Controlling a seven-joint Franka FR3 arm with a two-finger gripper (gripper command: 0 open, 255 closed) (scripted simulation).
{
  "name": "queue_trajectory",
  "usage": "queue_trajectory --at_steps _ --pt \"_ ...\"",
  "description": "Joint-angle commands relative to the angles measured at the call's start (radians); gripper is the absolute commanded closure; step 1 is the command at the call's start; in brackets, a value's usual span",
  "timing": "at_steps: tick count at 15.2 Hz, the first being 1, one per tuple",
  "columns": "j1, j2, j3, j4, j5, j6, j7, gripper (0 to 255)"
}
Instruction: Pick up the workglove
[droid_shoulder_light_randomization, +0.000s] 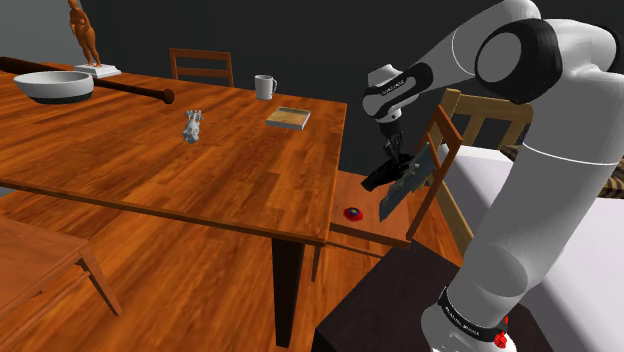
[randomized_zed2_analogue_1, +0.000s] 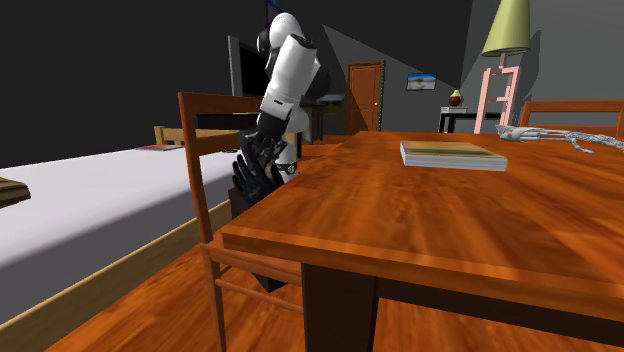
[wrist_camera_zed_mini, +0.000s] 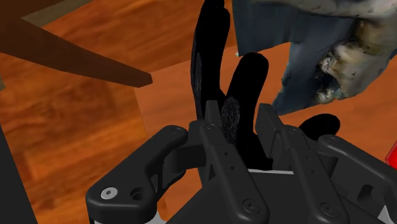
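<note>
The workglove (droid_shoulder_light_randomization: 408, 185), a black thing with fingers, sits right of centre in the shoulder view, directly under my pincer (droid_shoulder_light_randomization: 392, 165) and touching it. Its long axis slants from lower left to upper right. The low end points down at the chair seat (droid_shoulder_light_randomization: 338, 222), close to a small red object (droid_shoulder_light_randomization: 352, 212), and the high end lies close to the chair back (droid_shoulder_light_randomization: 441, 140). In the wrist view another object, pale and mottled, fills the upper right corner, just beside the black of the workglove, which is squarely in front of my pincer.

I cannot tell whether my pincer is spread or clamped, as black lies on black there. Nor can I tell whether the low end rests on the seat or hangs clear of it.

The glove is off the bench (droid_shoulder_light_randomization: 200, 170), whose edge lies to the left of the chair. I judge the next move turns on that slant. A straight rise should keep the high end away from the chair back, and a loose hold could let the glove swing or slip.
</note>
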Motion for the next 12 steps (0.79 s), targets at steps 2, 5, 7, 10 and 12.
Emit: queue_trajectory --at_steps 2,5,7,10,12 --pt "0.004 -0.022 0.001 0.019 -0.002 -0.04 -0.008 255" --pt "0.006 -0.038 0.002 0.042 -0.002 -0.076 -0.017 255" --pt "0.007 -0.047 0.003 0.058 -0.002 -0.1 -0.024 255" --pt "0.009 -0.06 0.004 0.083 -0.003 -0.137 -0.034 255" --pt "0.009 -0.06 0.004 0.085 -0.003 -0.139 -0.034 255"
